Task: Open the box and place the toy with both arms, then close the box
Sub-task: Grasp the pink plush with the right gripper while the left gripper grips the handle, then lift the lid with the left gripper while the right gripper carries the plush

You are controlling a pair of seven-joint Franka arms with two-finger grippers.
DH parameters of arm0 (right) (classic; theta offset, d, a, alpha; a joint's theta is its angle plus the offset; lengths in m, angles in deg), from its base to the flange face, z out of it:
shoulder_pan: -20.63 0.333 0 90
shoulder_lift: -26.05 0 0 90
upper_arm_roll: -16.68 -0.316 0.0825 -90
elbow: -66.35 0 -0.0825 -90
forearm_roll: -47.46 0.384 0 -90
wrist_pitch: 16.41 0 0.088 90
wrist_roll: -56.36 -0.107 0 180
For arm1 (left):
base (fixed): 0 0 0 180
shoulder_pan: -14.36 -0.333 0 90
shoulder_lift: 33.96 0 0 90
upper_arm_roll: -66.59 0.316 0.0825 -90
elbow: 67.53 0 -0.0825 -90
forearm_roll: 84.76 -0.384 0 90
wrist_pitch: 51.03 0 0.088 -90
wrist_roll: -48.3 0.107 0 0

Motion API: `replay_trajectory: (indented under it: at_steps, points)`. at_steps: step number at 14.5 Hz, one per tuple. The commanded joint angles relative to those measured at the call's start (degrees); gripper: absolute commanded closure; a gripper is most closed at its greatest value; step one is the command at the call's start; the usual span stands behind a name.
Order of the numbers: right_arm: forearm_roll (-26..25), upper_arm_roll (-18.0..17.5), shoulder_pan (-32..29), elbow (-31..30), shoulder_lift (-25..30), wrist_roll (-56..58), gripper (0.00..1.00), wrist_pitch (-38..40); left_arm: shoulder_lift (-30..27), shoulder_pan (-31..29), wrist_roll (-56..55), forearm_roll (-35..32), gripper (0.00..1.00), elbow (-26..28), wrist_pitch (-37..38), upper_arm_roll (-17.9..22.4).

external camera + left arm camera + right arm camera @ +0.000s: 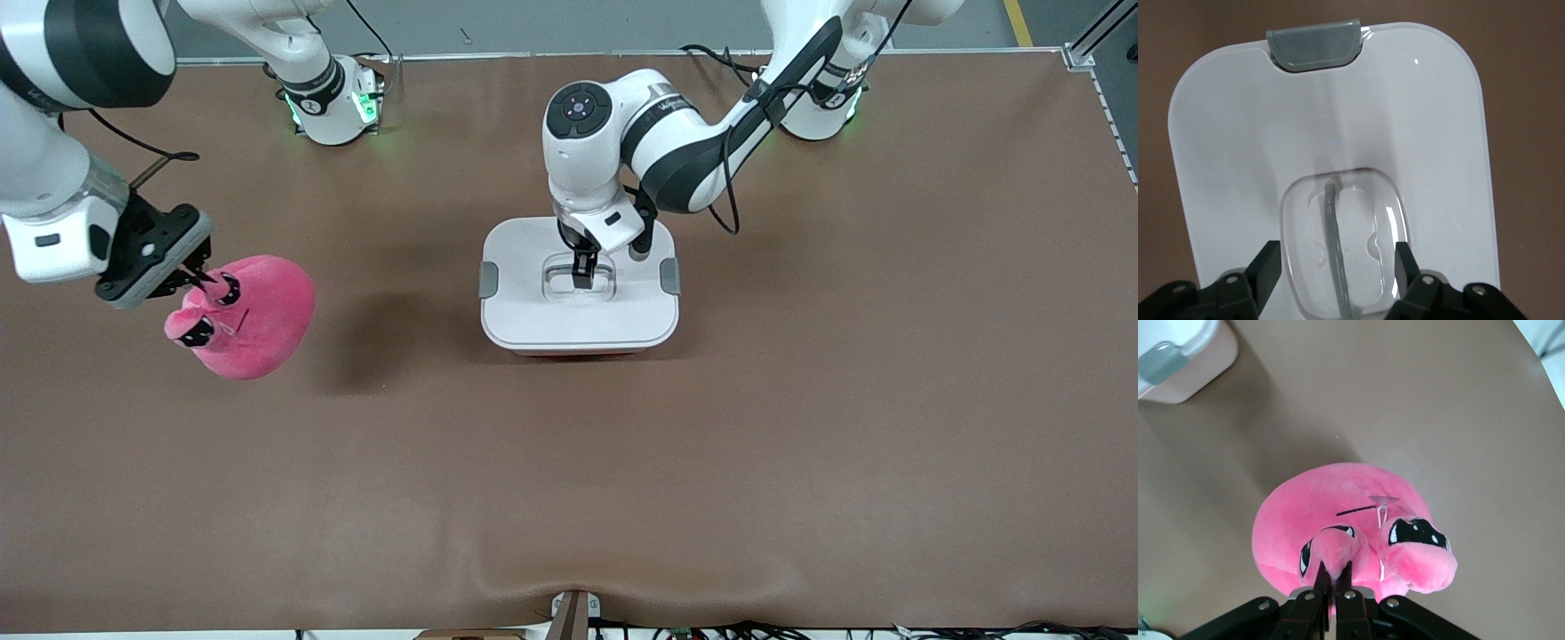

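The box [578, 316] stands mid-table with its white lid on and a grey clip [488, 279] at each end. My left gripper [582, 267] is open, low over the lid's recessed handle; in the left wrist view [1338, 260] its fingers straddle the thin grey handle strip [1337, 247] without touching it. My right gripper [203, 280] is shut on a protruding nub of the hot-pink plush toy [253, 316] and holds it above the table toward the right arm's end. The right wrist view shows the gripper [1335, 572] pinching the toy [1338, 513].
A corner of the box [1185, 360] shows in the right wrist view. The toy's shadow [382, 333] lies on the brown table between toy and box. Both arm bases stand along the edge farthest from the front camera. Cables and a bracket [573, 613] line the nearest edge.
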Motion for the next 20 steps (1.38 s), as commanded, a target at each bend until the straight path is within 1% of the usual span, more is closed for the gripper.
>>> replay_trajectory:
  at_steps: [1,4,5,6,7,8,10,12,15,17,19,20]
  points:
    - [0.8,0.1,1.5,0.6,0.5,6.9,1.0,0.9,2.3,1.7,-4.0,-2.3,0.3,-1.9,-1.5,0.3]
    - [0.9,-2.1,2.0,0.5,0.5,12.5,1.0,0.9,2.9,1.8,-5.7,-2.4,0.36,-2.3,-2.5,0.4]
    - [0.9,-2.7,2.1,0.5,0.5,15.0,1.0,0.9,2.9,1.8,-6.2,-2.4,0.42,-2.4,-2.5,0.4]
    - [0.7,-3.3,2.2,0.4,0.4,16.6,1.0,0.8,2.9,1.8,-6.4,-2.4,0.51,-2.3,-2.5,0.4]
    - [0.6,-3.5,2.5,0.3,0.4,17.3,1.0,0.8,2.9,1.8,-6.4,-2.4,0.56,-2.3,-2.5,0.4]
    - [0.5,-3.5,3.2,0.1,0.4,17.4,1.0,0.8,2.9,1.8,-6.5,-2.4,0.59,-2.3,-2.5,0.4]
    - [0.4,-4.5,3.6,-0.6,0.4,17.6,1.0,0.8,2.9,1.7,-7.2,-2.3,0.71,-2.3,-2.5,0.4]
    - [-1.2,-5.9,4.1,-0.5,0.0,17.6,1.0,-0.1,2.9,1.7,-7.6,-2.4,0.8,-2.3,-2.5,0.4]
    - [-2.0,-6.1,7.0,-0.6,-0.1,17.5,1.0,-1.6,2.8,1.5,-7.5,-2.4,0.91,-2.4,-2.5,0.4]
    - [-2.1,-8.5,7.4,0.0,0.0,17.5,1.0,-1.6,2.6,1.3,-7.3,-2.6,0.99,-2.4,-2.5,0.4]
    - [-2.5,-10.0,8.3,0.2,-0.1,17.9,1.0,-3.3,2.5,1.2,-6.9,-2.6,1.0,-2.4,-2.5,0.4]
    - [-2.5,-11.9,8.2,0.1,0.0,18.4,1.0,-4.1,2.5,1.1,-6.7,-2.6,1.0,-2.4,-2.5,0.4]
